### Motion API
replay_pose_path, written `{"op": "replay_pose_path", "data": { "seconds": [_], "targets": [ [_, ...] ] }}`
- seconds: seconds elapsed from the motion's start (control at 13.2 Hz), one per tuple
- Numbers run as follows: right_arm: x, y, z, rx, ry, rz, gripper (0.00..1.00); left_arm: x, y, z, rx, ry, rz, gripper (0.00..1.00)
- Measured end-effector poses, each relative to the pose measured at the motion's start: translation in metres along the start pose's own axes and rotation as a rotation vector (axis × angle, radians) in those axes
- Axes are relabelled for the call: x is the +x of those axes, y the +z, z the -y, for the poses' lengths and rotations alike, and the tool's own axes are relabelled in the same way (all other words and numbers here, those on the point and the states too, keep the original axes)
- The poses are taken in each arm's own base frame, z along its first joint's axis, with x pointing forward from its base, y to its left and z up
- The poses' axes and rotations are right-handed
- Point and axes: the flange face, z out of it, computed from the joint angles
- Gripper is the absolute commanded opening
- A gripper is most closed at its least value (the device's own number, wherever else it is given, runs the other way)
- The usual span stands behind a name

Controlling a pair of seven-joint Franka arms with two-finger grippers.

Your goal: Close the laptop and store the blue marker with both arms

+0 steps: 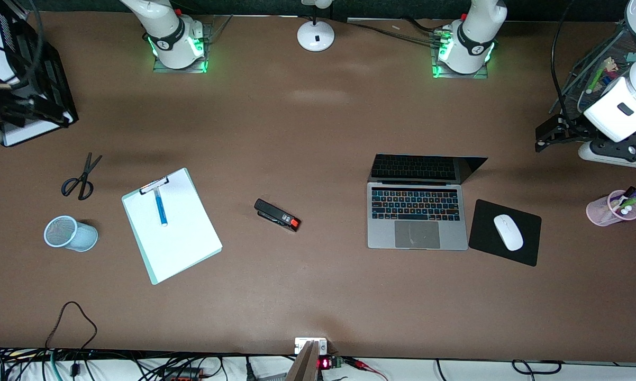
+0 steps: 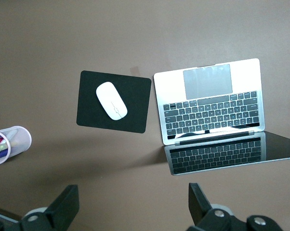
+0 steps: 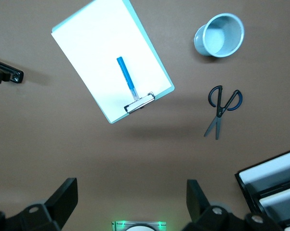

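Observation:
The laptop (image 1: 416, 217) lies open on the table toward the left arm's end, its screen tilted back; it also shows in the left wrist view (image 2: 210, 103). The blue marker (image 1: 160, 206) lies on a white clipboard (image 1: 178, 238) toward the right arm's end, and also shows in the right wrist view (image 3: 127, 78). My left gripper (image 1: 553, 132) hangs high over the table's end past the mouse pad, open and empty (image 2: 133, 207). My right gripper (image 1: 16, 108) hangs high by the black paper tray, open and empty (image 3: 130, 204).
A light-blue mesh cup (image 1: 69, 233) and scissors (image 1: 80, 177) lie beside the clipboard. A black stapler (image 1: 277, 214) lies mid-table. A white mouse (image 1: 508, 232) sits on a black pad (image 1: 482, 235). A pink pen cup (image 1: 611, 209), a black tray (image 1: 37, 79) and a lamp base (image 1: 316, 36) stand around the table's edges.

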Motion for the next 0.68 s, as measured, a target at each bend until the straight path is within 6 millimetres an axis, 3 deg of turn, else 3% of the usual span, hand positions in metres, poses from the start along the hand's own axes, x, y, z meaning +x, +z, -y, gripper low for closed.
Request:
{"op": "replay_pose_path", "data": {
  "seconds": [0.38, 0.45, 0.53, 0.6, 0.68],
  "targets": [
    [0.05, 0.053, 0.005, -0.007, -0.013, -0.022, 1.0, 0.005, 0.032, 0.002, 0.001, 0.005, 0.089, 1.0],
    [0.058, 0.063, 0.007, -0.008, -0.018, -0.022, 1.0, 0.006, 0.036, 0.003, 0.002, 0.005, 0.096, 0.81],
    [0.065, 0.074, 0.009, -0.008, -0.021, -0.019, 1.0, 0.007, 0.037, 0.003, 0.001, 0.005, 0.1, 0.36],
    [0.072, 0.087, 0.009, -0.009, -0.023, -0.008, 1.0, 0.007, 0.038, 0.003, 0.001, 0.005, 0.105, 0.17],
    [0.079, 0.101, 0.009, -0.008, -0.023, 0.003, 1.0, 0.005, 0.038, 0.001, 0.0, 0.002, 0.116, 0.14]
  ]
}}
